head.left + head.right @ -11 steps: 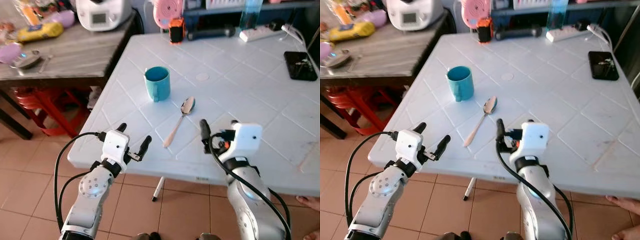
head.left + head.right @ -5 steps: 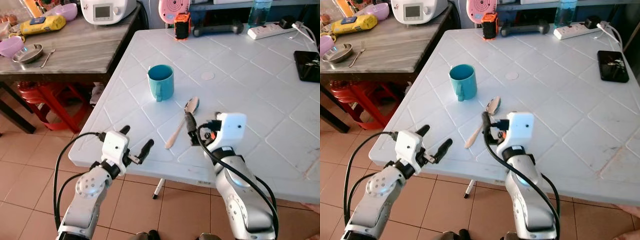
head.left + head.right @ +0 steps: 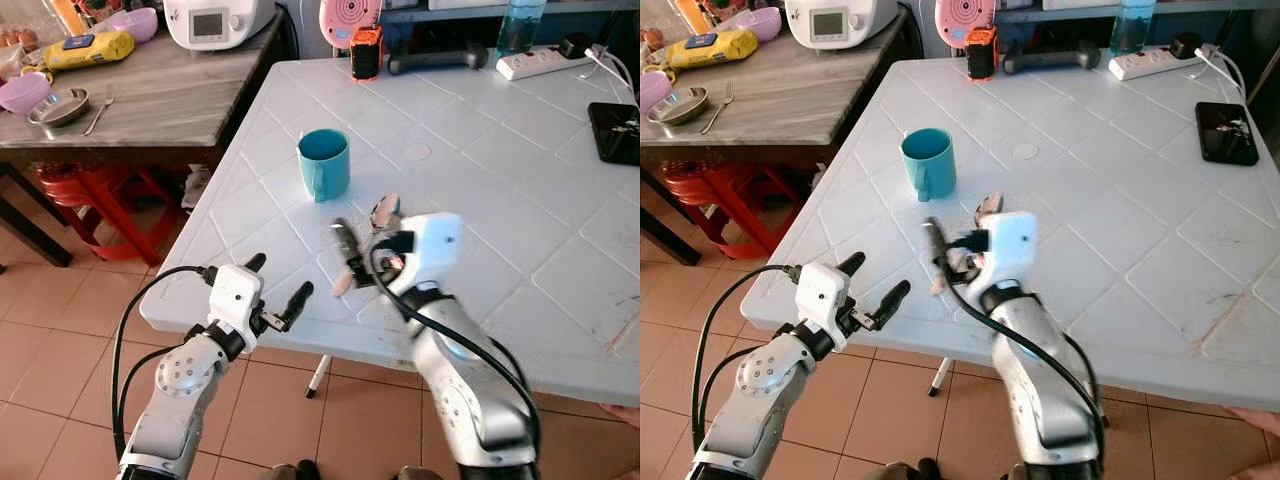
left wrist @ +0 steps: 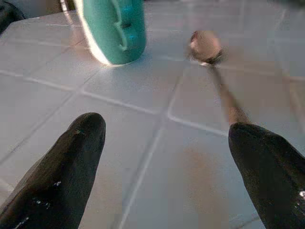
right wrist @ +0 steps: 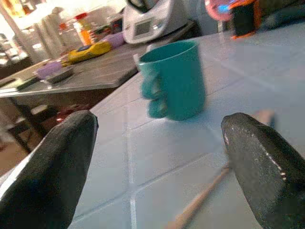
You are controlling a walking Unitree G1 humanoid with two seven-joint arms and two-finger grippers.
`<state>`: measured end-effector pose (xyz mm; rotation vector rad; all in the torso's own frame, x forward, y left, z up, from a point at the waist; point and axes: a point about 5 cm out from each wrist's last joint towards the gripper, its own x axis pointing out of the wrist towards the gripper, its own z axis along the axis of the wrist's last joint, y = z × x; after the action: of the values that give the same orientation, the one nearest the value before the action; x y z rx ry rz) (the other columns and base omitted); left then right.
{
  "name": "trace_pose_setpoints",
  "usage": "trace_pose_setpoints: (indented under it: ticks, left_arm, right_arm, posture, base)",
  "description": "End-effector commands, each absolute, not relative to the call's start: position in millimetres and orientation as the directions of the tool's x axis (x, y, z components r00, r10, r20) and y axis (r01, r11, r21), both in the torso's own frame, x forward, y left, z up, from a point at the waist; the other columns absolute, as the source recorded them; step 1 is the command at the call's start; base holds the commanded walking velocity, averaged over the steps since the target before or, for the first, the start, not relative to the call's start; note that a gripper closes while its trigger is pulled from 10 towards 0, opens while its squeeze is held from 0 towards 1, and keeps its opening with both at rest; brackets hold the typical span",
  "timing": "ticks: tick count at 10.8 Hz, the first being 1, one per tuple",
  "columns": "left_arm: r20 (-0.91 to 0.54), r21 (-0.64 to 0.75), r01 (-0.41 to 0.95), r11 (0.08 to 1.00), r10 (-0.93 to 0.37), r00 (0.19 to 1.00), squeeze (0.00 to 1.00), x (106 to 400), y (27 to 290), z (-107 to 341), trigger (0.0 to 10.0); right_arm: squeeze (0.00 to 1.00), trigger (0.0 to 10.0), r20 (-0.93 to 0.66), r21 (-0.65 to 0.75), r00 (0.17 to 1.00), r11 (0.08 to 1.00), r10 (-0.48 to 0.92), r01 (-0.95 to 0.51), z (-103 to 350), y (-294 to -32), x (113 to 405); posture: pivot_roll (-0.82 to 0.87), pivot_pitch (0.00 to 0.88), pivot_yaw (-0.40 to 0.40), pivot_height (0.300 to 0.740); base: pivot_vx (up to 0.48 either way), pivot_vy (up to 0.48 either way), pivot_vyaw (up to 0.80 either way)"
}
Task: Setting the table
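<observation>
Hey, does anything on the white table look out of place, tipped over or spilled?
Nothing is tipped or spilled. The teal mug stands upright. The spoon lies flat but diagonal across the white table, not squared beside the mug. A phone and a power strip sit at the far side, odd for a table setting.

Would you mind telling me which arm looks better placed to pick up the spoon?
Probably the right: the right gripper hangs open over the spoon handle, while the left gripper sits at the white table edge.
</observation>
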<state>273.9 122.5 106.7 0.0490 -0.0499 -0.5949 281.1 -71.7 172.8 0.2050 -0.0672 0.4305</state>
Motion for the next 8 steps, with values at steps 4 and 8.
trace_pose_setpoints:
  ticks: [4, 8]
  left_arm:
    - [0.039, 0.034, 0.641, 0.767, -0.642, 0.766, 0.00, 264, 134, 109, 10.0]
    - [-0.003, 0.083, 0.619, 0.781, -0.621, 0.784, 0.00, 271, 158, 101, 10.0]
  right_arm:
    - [0.00, 10.0, 0.061, 0.283, 0.833, 0.791, 0.550, -0.543, 163, -34, 286]
    - [0.00, 10.0, -0.052, 0.383, 0.827, 0.776, 0.560, -0.501, 140, -29, 294]
  posture:
    - [-0.13, 0.147, 0.164, 0.740]
    - [-0.13, 0.145, 0.160, 0.740]
  base:
    - [0.000, 0.000, 0.00]
    - [0.000, 0.000, 0.00]
